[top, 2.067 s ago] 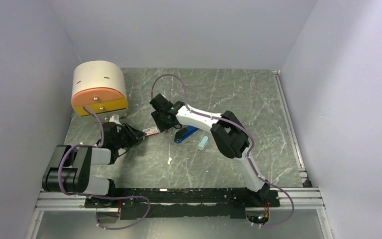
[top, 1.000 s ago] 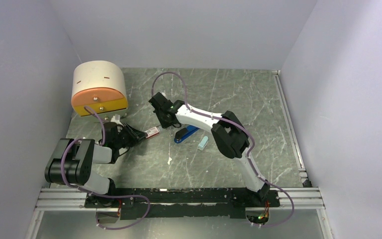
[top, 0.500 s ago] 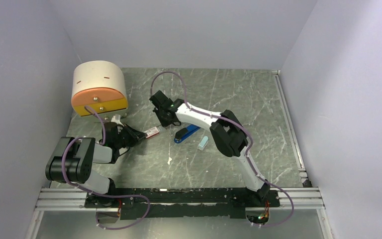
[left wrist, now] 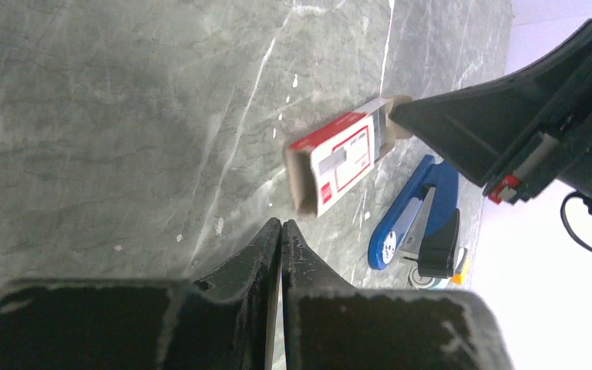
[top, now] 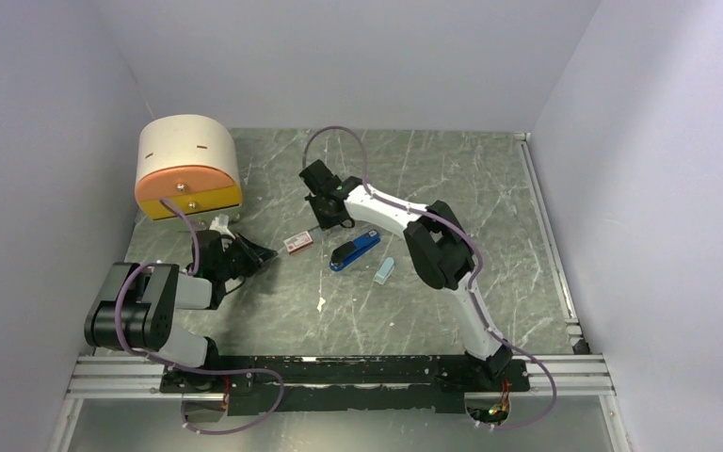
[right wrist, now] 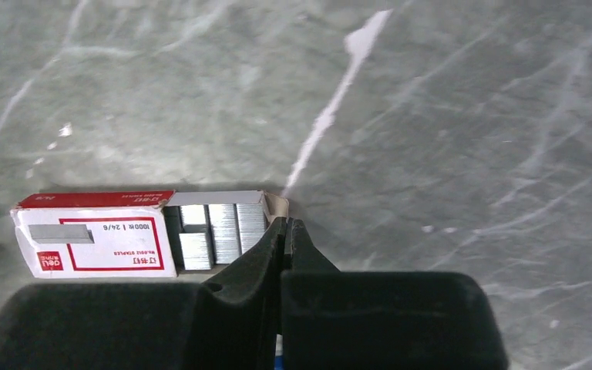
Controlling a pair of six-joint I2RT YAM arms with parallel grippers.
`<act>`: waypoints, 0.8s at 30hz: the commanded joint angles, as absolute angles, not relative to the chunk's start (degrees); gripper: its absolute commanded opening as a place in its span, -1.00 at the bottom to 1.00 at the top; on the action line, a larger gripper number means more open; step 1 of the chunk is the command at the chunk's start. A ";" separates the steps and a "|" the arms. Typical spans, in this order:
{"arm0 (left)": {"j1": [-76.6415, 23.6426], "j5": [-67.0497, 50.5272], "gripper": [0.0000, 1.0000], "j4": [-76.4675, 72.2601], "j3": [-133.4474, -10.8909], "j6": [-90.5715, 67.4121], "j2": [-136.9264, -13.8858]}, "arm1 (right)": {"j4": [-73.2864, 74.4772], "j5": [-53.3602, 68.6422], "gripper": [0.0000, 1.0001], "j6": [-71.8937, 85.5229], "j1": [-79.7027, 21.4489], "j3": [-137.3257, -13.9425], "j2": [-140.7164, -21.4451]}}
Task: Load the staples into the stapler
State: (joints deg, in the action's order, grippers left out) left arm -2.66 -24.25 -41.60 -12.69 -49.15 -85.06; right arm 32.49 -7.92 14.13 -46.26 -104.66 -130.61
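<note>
Right pincer (right wrist: 285,225): jaws pressed together, tips at the 3 o'clock end of the drawn-out tray. I cannot tell whether they nip its cardboard flap.
Left pincer (left wrist: 280,225): jaws together, holding nothing, low over the grey marbled table (top: 490,188), with the box at about 1 o'clock of my tips.
Staples (right wrist: 220,231): grey ribbed metal strips lying exposed in the tray, at 3 o'clock of the red-and-white cardboard box sleeve (right wrist: 96,243).
Stapler (top: 355,250): long blue body with a black top arm, at 3 o'clock of the box from overhead, near it but apart.
Handling (judgement): the strips are light, stiff and slick, and likely to snap along their glue lines. The box will skid.
Hold (judgement): pinch one strip mid-length across its long sides and brace the sleeve with my left.
</note>
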 commanded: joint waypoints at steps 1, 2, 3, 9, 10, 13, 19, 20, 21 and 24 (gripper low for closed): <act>-2.13 -25.58 -0.79 -43.38 -12.58 -47.42 -84.55 | 32.54 -7.38 -0.99 11.43 -43.55 -103.92 -129.29; -2.16 -25.48 -0.79 -43.34 -12.65 -47.48 -84.55 | 32.71 -7.19 -0.98 10.97 -43.04 -103.95 -129.20; -2.18 -25.41 -0.79 -43.32 -12.71 -47.46 -84.59 | 32.75 -7.02 -0.98 10.50 -42.46 -103.83 -129.18; -2.24 -28.56 -0.39 -47.90 -13.08 -49.73 -86.73 | 32.43 -3.87 -0.96 8.21 -41.41 -103.10 -129.11; -2.29 -29.23 -0.30 -49.41 -13.02 -50.43 -87.31 | 32.30 -3.26 -0.95 8.18 -41.42 -103.10 -129.18; -2.88 -30.58 -0.10 -53.60 -12.97 -52.06 -89.43 | 31.84 -2.15 -0.95 8.45 -41.40 -103.17 -129.28; -6.02 -28.24 -0.04 -58.69 -14.88 -54.56 -92.99 | 31.54 -1.54 -0.95 8.57 -41.46 -103.17 -129.20; -6.44 -27.42 -0.10 -58.68 -15.52 -54.74 -93.52 | 31.46 -1.43 -0.95 8.57 -41.45 -103.08 -129.13; -6.80 -26.65 -0.17 -59.14 -16.08 -55.08 -94.16 | 31.39 -1.30 -0.95 8.67 -41.40 -102.98 -129.11; -7.96 -26.06 -0.29 -61.36 -17.39 -56.32 -96.52 | 31.08 -0.48 -0.96 8.83 -41.44 -102.84 -128.86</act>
State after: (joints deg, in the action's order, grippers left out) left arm -6.48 -27.86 -53.91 -14.92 -55.02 -94.24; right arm 32.40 -2.07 8.95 -41.36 -103.44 -130.61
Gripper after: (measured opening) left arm 0.382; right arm 0.023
